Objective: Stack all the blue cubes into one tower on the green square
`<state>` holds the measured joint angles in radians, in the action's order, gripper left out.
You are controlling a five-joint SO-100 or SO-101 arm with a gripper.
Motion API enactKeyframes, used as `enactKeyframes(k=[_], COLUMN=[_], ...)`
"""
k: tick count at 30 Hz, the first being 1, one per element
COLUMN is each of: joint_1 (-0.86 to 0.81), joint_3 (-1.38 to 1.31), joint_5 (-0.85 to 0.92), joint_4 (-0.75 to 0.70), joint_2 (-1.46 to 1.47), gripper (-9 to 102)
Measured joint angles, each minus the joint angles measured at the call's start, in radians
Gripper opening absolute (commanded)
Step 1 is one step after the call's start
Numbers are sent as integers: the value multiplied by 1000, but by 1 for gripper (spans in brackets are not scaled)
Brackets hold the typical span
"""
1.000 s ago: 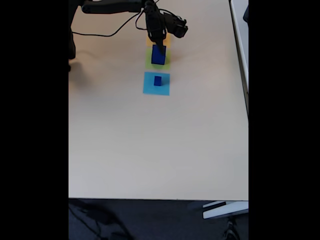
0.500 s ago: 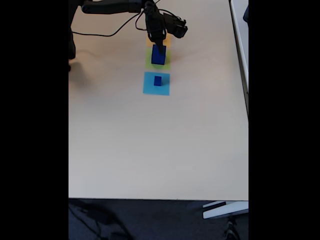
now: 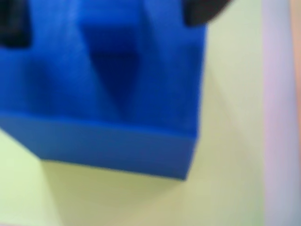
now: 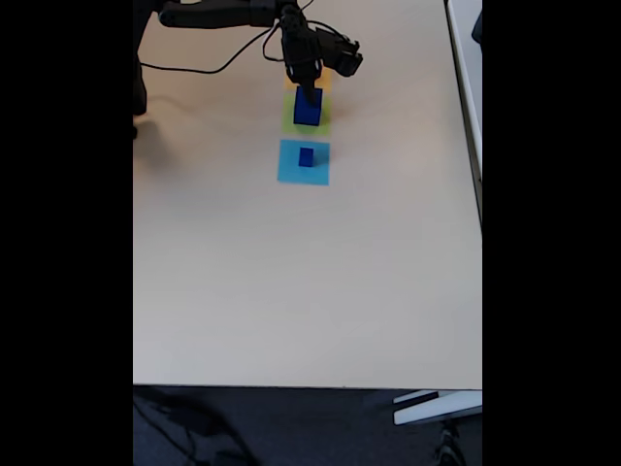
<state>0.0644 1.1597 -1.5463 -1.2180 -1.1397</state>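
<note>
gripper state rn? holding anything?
Gripper: right at the top of the dark blue cube on the lime-green paper square; partly open; whether it is closing cannot be told.

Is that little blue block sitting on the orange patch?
No, the small blue cube rests on the light-blue square in the fixed view.

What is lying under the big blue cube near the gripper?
The green square lies under the big blue cube, its lime border showing around it. The part directly beneath the cube is covered, so anything there cannot be seen.
</note>
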Motion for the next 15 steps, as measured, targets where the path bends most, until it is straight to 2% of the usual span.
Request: enactKeyframes(k=[15], joint_1=[-9], joint_3=[2], joint_5=[2], joint_4=[0], joint_2=[0], gripper=[6])
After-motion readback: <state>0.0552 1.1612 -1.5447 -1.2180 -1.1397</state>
